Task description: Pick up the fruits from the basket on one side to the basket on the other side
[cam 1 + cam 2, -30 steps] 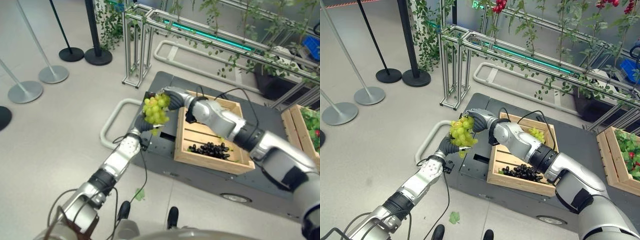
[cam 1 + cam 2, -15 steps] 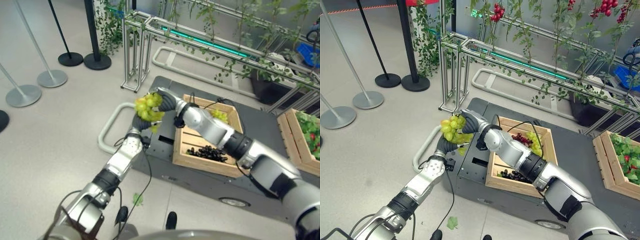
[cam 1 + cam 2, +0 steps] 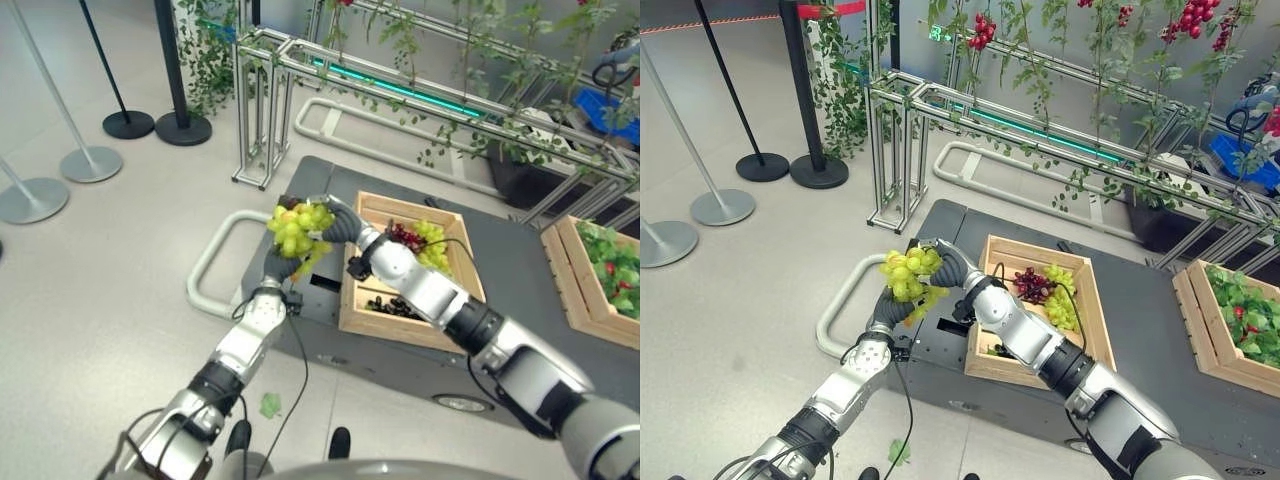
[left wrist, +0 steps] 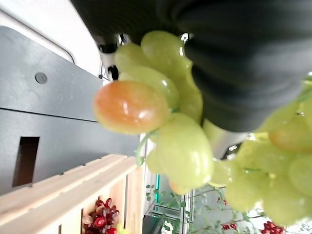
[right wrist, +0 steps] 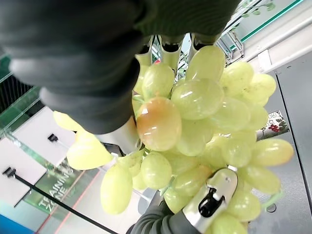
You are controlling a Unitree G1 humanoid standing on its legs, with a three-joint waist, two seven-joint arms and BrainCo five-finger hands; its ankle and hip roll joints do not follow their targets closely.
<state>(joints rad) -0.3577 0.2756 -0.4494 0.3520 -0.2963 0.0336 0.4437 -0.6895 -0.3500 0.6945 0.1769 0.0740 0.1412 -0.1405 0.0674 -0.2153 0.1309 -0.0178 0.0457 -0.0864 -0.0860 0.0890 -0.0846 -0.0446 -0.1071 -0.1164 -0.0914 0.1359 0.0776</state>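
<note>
Two green grape bunches (image 3: 297, 226), two wooden crates (image 3: 452, 322) (image 3: 560, 260), four stanchion bases (image 3: 82, 163)

Both robot hands (image 3: 272, 266) (image 3: 333, 222) curled, raised together

Pale green grapes (image 3: 298, 226) — one blushed orange-pink — in a dark-covered left hand (image 3: 276, 262) and right hand (image 3: 336, 222). A pale wooden crate (image 3: 404, 320) holds dark red, green and black grapes — on a dark grey cart (image 3: 520, 260).
</note>
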